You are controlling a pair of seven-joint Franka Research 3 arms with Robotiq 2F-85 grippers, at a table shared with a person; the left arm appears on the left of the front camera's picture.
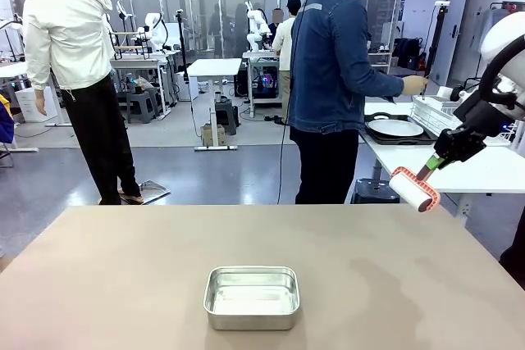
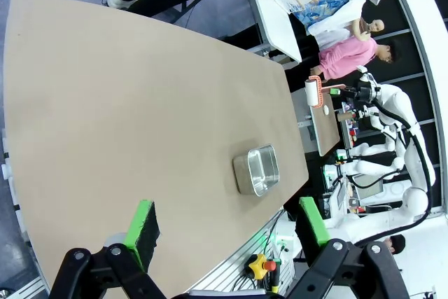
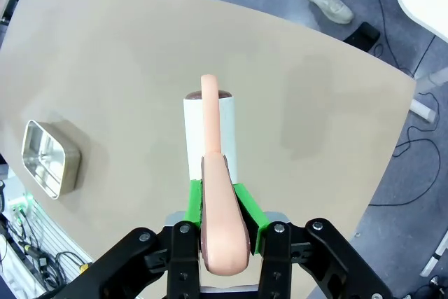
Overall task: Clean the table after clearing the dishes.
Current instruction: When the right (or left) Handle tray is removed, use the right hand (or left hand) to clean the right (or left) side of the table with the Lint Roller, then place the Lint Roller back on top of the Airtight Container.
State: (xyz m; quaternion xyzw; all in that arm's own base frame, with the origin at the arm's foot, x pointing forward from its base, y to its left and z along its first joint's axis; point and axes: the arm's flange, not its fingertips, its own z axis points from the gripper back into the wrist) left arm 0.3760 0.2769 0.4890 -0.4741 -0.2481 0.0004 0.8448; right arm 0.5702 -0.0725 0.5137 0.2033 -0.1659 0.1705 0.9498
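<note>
The person stands beside the plate and tray beyond the table.

A steel tin sits on the table, near the robot's edge, centred.

right gripper: hanging above the table's far right edge, jaws clamping the handle of a lint roller
lint roller: slanting down and left from the claw, white roll with orange end
table: lying below the claw, brownish top
steel tin: sitting on the table, well left of and below the claw
person: standing left of and beyond the claw, denim jacket, facing a white side table
plate: resting on a dark tray on the side table, just up-left of the claw
</note>
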